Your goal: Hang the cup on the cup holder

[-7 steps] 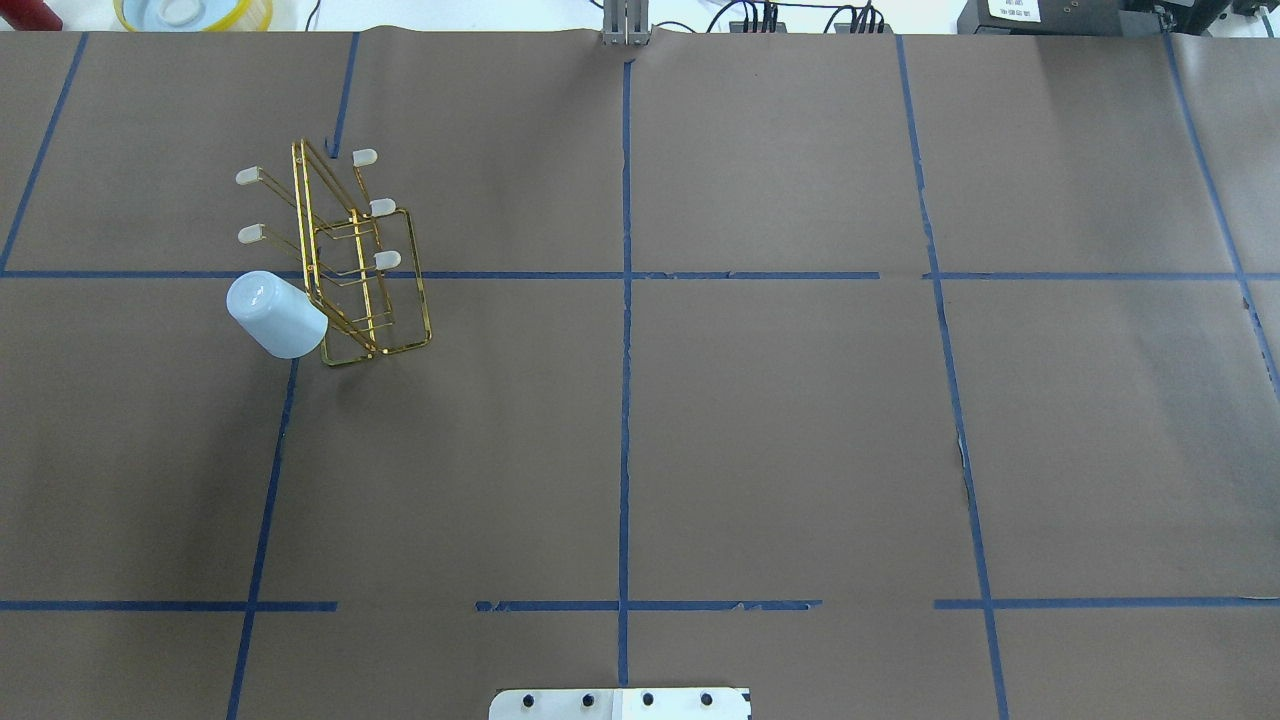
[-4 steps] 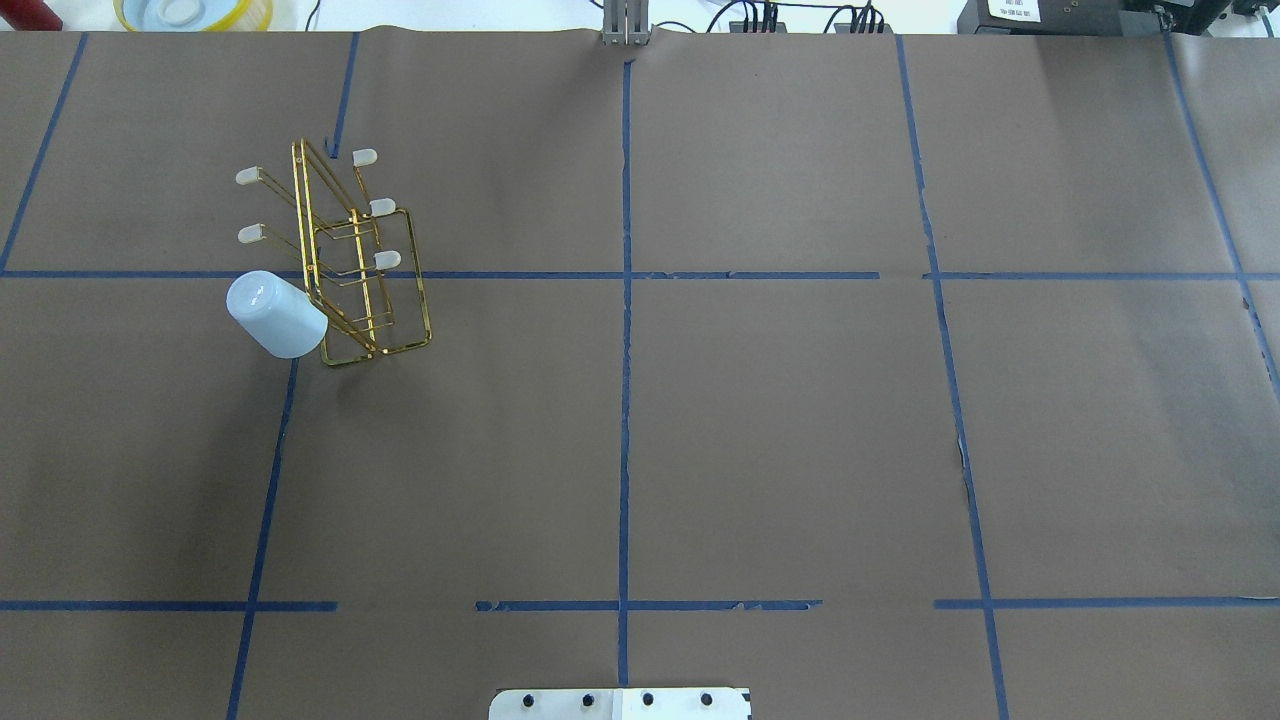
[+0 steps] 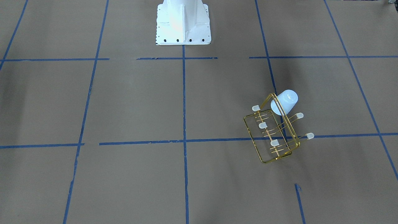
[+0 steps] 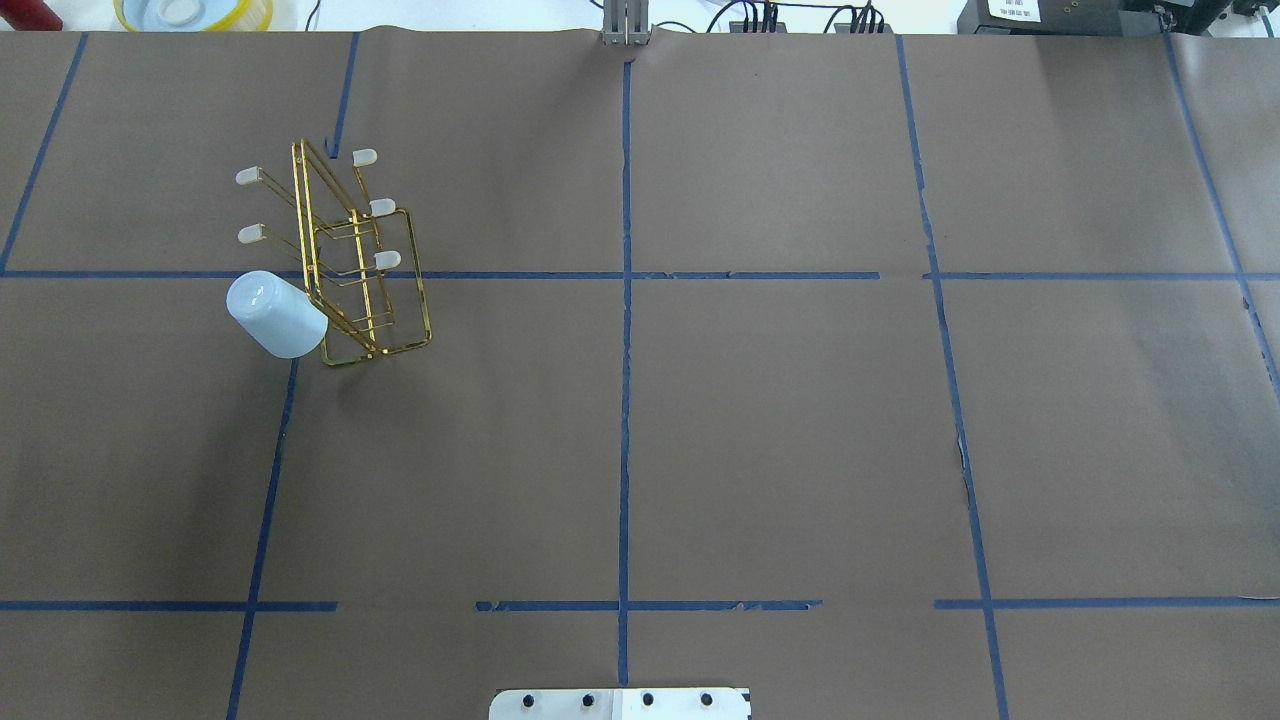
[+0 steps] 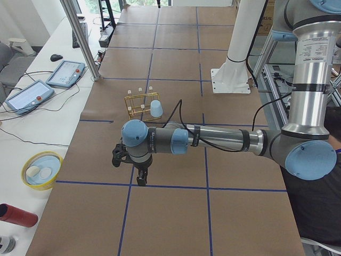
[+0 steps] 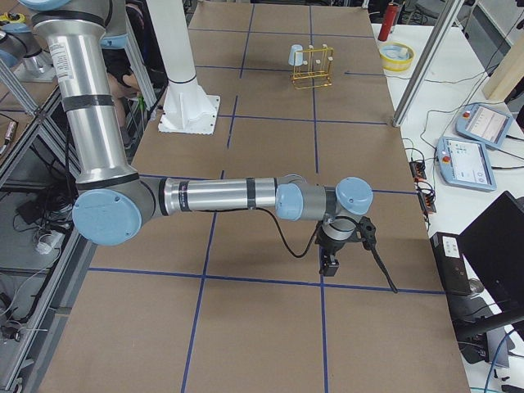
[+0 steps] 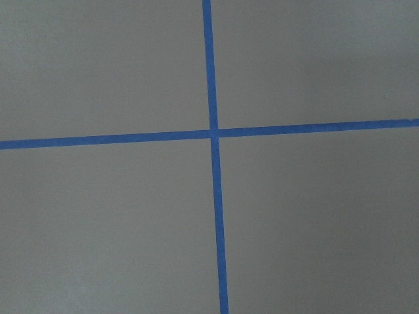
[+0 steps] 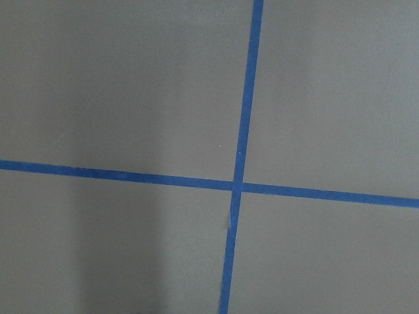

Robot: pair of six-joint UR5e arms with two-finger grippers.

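The pale blue-white cup (image 4: 275,314) sits tilted, bottom outward, over one prong of the gold wire cup holder (image 4: 360,270) on the table's far left. Both also show in the front-facing view, the cup (image 3: 284,101) against the holder (image 3: 273,137). The other prongs show bare whitish caps. My left gripper (image 5: 129,168) hangs over the table well away from the holder, seen only in the left side view. My right gripper (image 6: 348,250) hangs near the table's right end, seen best in the right side view. I cannot tell whether either is open or shut. Both wrist views show only brown paper and blue tape.
A yellow bowl (image 5: 41,169) and a red cylinder (image 5: 16,215) lie on the white side bench. Control tablets (image 6: 465,160) lie beyond the table's far edge. The white robot base (image 3: 182,21) stands at the near middle. A metal post (image 4: 626,20) stands at the far edge.
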